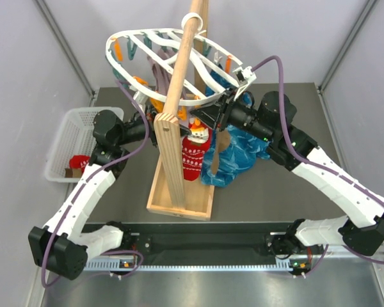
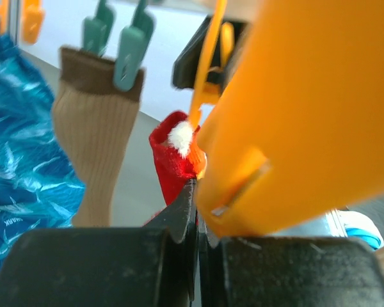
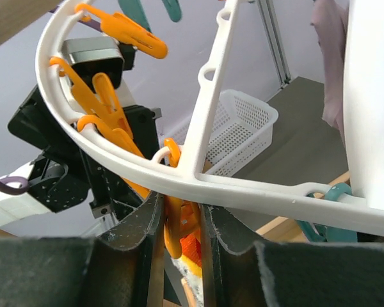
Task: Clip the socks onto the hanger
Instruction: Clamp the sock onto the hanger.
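Socks (image 1: 195, 155) hang from the hanger (image 3: 205, 115), a white oval ring with orange and teal pegs that is slung on a wooden pole stand (image 1: 179, 89) at the middle of the bench (image 1: 275, 198); the one facing the overhead camera is red with a white pattern. Both arms reach in under the ring, the left from the left side and the right from the right. The right tool (image 3: 179, 214) sits just below the ring's rim, its jaws narrow and pinching an orange peg (image 3: 187, 240) that dangles between them. The left tool (image 2: 196, 195) is pressed fully closed, its tips at the edge of the red sock; whether any fabric is caught between them cannot be told. Another orange peg (image 2: 307, 115) fills the left wrist view, just beside that tool. Behind it a tan sock (image 2: 93, 147) with a brown cuff hangs from teal pegs (image 2: 125, 48). Crumpled blue material (image 1: 240, 157) hangs from the ring beside the tan sock. A white mesh basket (image 1: 64, 128) by the bench's left edge holds a second red sock (image 1: 79, 163)
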Controlling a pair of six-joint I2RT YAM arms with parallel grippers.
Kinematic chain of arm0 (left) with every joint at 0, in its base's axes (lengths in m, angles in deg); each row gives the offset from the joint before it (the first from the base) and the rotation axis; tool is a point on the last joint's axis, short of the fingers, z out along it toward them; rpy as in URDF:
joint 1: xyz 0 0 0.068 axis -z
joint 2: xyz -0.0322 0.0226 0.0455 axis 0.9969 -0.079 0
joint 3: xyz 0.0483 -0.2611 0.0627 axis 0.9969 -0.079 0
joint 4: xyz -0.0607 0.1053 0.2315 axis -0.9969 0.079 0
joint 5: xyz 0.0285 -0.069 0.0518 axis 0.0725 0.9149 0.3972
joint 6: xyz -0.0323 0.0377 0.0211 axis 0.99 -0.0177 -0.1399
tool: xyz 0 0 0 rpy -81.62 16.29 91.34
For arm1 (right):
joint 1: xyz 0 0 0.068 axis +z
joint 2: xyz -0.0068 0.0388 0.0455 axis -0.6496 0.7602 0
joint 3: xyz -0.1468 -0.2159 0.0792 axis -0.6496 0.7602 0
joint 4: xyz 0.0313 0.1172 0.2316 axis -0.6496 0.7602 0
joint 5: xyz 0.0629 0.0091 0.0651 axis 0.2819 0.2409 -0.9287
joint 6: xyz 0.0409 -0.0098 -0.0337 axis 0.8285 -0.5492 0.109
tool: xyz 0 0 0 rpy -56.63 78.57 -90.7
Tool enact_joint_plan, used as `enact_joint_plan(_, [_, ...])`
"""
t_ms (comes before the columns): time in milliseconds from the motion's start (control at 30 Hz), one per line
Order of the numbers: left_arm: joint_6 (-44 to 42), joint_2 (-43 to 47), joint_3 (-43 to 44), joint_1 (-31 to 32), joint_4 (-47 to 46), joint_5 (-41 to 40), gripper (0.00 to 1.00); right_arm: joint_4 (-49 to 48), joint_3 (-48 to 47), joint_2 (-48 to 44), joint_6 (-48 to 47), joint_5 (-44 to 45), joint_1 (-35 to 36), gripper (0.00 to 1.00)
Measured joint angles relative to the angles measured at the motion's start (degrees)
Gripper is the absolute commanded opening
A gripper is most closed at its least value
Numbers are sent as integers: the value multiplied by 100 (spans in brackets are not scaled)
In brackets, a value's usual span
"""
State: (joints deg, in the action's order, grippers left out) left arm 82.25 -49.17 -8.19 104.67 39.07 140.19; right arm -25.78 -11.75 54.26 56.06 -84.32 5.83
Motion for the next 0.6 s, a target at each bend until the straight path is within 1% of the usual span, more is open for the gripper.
enact_joint_plan(600, [-70,293,-33,0,-409,-101,0,120,39,0,0,83,-35,0])
